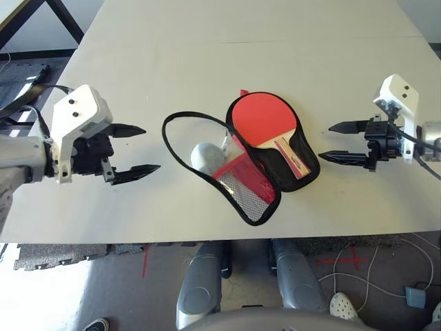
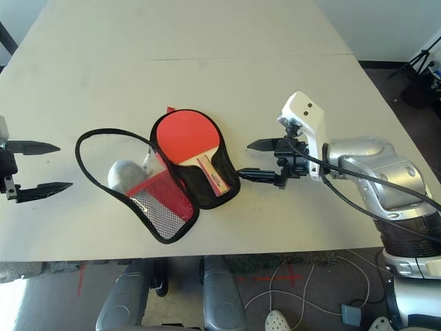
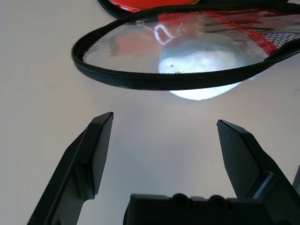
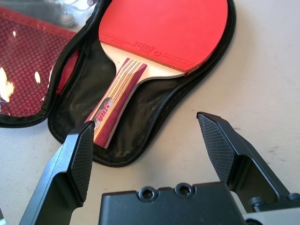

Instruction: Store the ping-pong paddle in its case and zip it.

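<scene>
From the head views, the paddle point(image 1: 265, 123) is seen lying in the case point(image 1: 303, 162), which is spread open on the table point(image 1: 207, 62), with the left gripper point(image 1: 131, 150) and right gripper point(image 1: 342, 142) held off either side, jaws wide and empty. In the left wrist view, the raised flap rim point(image 3: 159, 77) arches over a grey lump point(image 3: 201, 70); the flap could be snagged on it when folded. In the right wrist view, the handle point(image 4: 117, 101) sits near the zip edge, so it could be nudged out or caught by the zip.
</scene>
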{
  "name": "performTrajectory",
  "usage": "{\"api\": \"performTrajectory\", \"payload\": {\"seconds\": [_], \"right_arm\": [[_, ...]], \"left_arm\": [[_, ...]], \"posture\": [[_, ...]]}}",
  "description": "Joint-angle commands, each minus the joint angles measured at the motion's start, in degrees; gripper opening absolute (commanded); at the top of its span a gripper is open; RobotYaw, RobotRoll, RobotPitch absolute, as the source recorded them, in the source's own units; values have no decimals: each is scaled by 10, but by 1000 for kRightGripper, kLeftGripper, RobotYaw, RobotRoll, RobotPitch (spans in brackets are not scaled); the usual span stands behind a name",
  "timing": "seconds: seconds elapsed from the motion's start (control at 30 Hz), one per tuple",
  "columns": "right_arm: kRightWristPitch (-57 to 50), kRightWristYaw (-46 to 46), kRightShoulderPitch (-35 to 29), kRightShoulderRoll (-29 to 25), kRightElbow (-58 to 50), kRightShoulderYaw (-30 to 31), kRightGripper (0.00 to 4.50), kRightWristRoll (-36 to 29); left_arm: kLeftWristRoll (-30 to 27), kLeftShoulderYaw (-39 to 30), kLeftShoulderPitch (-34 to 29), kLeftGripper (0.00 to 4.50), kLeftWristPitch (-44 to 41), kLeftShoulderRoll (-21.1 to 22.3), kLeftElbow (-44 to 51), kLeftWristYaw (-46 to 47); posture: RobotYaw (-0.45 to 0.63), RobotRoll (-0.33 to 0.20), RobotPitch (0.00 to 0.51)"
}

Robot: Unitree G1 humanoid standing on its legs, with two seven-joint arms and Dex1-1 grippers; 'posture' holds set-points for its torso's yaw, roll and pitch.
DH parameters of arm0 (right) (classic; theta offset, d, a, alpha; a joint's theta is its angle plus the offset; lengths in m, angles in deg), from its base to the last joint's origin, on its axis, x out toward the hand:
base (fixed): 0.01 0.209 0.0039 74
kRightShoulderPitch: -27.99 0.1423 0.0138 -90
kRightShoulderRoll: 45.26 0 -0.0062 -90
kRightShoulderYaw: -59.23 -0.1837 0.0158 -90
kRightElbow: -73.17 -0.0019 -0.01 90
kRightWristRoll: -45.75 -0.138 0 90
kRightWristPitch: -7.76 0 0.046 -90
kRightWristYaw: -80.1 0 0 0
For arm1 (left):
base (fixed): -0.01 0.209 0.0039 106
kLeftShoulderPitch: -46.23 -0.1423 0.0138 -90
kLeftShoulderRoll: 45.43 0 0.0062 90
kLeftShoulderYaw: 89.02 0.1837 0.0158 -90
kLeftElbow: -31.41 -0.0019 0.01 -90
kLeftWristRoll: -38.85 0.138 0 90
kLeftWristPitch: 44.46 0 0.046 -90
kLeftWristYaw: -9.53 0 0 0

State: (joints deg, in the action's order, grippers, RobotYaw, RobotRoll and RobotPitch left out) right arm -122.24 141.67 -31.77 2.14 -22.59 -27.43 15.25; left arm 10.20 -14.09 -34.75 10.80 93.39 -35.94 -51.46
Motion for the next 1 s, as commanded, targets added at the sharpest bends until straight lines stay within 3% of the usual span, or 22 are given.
{"api": "performTrajectory", "payload": {"seconds": [0.03, 0.27, 0.47, 0.67, 0.83, 1.0], "right_arm": [[-2, 1, -15, 2, 2, -17, 4483, 7], [16, 3, -43, -5, 18, -37, 4483, 22], [11, 12, -73, 3, 42, -71, 4483, 7], [-58, -5, -53, 19, 81, -98, 4483, -18], [-96, 16, -48, 18, 94, -116, 4483, -45], [-126, 16, -44, 27, 98, -119, 4483, -61]], "left_arm": [[-20, 26, 28, 4500, -19, -11, 19, 2], [-41, 111, 161, 4500, -51, -88, 32, 35], [-52, 186, 269, 4500, -72, -219, 24, 84], [-10, 231, 296, 4500, -22, -348, -28, 139], [17, 260, 285, 4500, 2, -389, -40, 150], [23, 256, 265, 4500, 7, -379, -36, 141]], "posture": [[34, 0, 252], [-15, 0, 251], [-49, 0, 251], [-67, 0, 241], [-68, 0, 240], [-61, 0, 233]]}}
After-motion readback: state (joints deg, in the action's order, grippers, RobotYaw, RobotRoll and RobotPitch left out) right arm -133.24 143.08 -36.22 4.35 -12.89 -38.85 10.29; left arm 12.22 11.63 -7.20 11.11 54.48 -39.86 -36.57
